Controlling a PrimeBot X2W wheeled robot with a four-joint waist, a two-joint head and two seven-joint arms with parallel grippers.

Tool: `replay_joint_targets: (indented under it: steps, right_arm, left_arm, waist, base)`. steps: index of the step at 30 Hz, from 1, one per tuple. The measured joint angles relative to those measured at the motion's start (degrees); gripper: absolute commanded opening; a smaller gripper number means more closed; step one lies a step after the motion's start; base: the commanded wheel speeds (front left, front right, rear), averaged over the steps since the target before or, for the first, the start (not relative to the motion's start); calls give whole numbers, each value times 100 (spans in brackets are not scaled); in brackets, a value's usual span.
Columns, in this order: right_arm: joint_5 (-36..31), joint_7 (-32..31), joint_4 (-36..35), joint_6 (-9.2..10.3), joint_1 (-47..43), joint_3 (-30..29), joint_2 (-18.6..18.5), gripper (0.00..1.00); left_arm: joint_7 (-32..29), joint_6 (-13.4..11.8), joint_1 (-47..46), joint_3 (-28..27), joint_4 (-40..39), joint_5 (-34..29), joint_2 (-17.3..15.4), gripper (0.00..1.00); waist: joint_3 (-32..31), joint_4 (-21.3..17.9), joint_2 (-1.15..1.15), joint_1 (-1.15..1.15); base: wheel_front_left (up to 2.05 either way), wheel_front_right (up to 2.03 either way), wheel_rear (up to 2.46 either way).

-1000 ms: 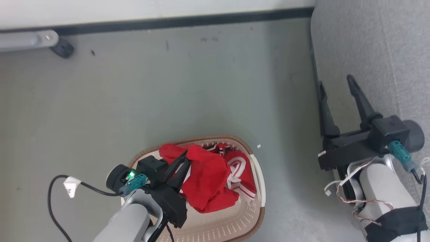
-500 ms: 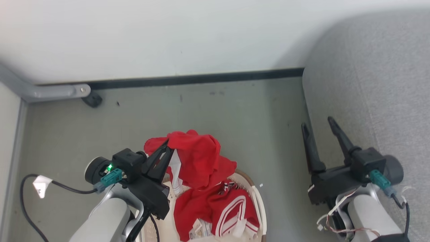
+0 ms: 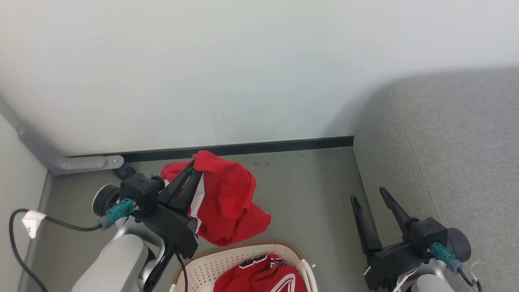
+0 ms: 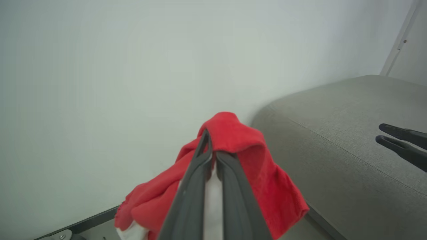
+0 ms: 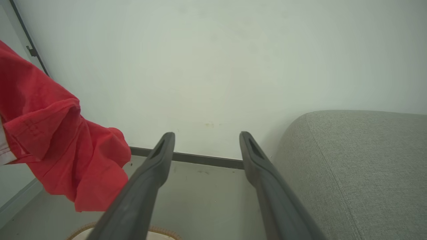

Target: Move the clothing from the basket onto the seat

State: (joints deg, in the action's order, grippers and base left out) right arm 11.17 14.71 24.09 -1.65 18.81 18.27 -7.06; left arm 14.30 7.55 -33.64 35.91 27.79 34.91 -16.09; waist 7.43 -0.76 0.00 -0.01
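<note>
My left gripper [image 3: 193, 165] is shut on a red garment [image 3: 229, 202] that hangs clear above the cream basket [image 3: 227, 259]. In the left wrist view the cloth [image 4: 253, 156] drapes over the closed fingertips of that gripper [image 4: 209, 133], with a white panel showing below. A second red piece with white stripes and lettering [image 3: 263, 275] lies in the basket. The grey seat [image 3: 454, 162] rises at the right. My right gripper [image 3: 369, 194] stands open and empty beside the seat's near corner; in its own view [image 5: 206, 135] the hanging garment [image 5: 60, 146] is at the left.
A pale wall [image 3: 243, 73] with a dark skirting strip [image 3: 243, 148] runs behind. A grey metal bracket and black foot [image 3: 81, 164] sit at the left wall corner. A black cable with a white tag [image 3: 30, 223] trails from my left wrist. Grey floor [image 3: 308, 194] lies between basket and seat.
My left gripper has lifted the red garment up out of the basket. The head camera has tilted upward, so the basket has slid to the bottom edge and more wall shows.
</note>
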Motion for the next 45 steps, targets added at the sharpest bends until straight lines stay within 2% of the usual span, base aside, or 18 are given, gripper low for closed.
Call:
replay_joint_targets:
  steps: [12,27,38,45]
  right_arm:
    - [0,0,-67,-175,-339,210,66,100]
    - [-21,0,-109,-424,-372,789,132,100]
    - [-49,0,544,-525,152,1245,203,100]
    - [0,0,1103,-541,593,1463,256,100]
  left_arm:
    - [-175,0,113,14,-410,108,-33,0]
    - [-521,-63,90,30,-794,135,-27,0]
    - [-769,-104,-151,92,-1014,136,43,0]
    - [-924,-105,-352,221,-1085,137,233,0]
  waist:
    - [-568,-70,0,0]
    - [-605,-114,1,1]
    - [-527,-48,1,1]
    - [-497,84,1,1]
  base:
    - [0,0,0]
    - [0,0,0]
    - [0,0,0]
    - [0,0,0]
